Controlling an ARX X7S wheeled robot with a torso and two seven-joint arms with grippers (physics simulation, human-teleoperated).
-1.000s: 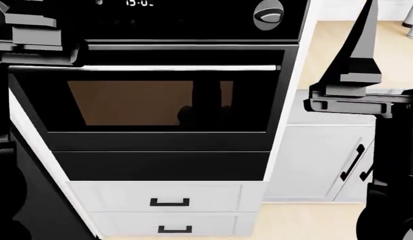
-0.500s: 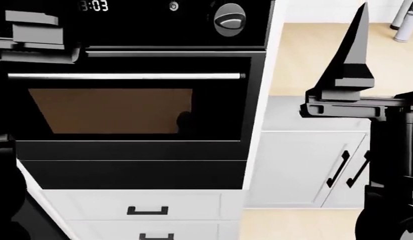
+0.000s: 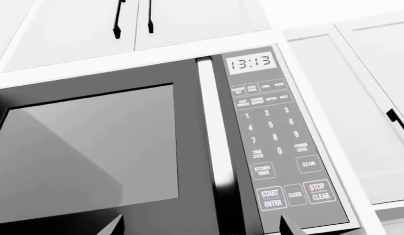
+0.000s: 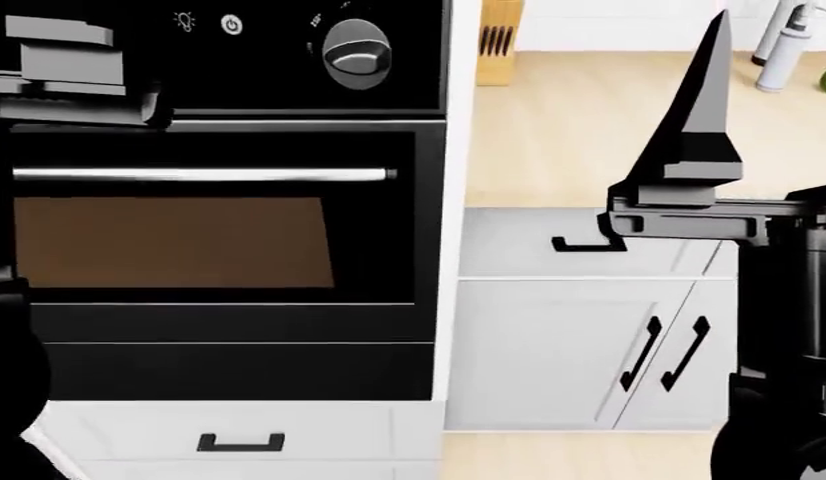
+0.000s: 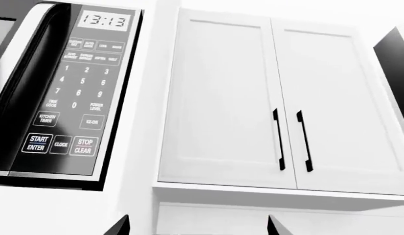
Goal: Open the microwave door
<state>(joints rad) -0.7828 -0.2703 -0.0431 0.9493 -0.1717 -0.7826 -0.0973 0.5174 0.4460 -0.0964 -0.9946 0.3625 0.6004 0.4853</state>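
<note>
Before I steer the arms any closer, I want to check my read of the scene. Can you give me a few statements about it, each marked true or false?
1. The microwave door is shut. True.
2. The microwave's display reads 13:13. True.
3. The left gripper is clamped on the microwave's door handle. False: its fingertips show at the picture's edge, apart, touching nothing.
4. The white cabinet beside the microwave has round knobs. False: it has two black bar handles.
5. The oven below has a horizontal bar handle. True.
</note>
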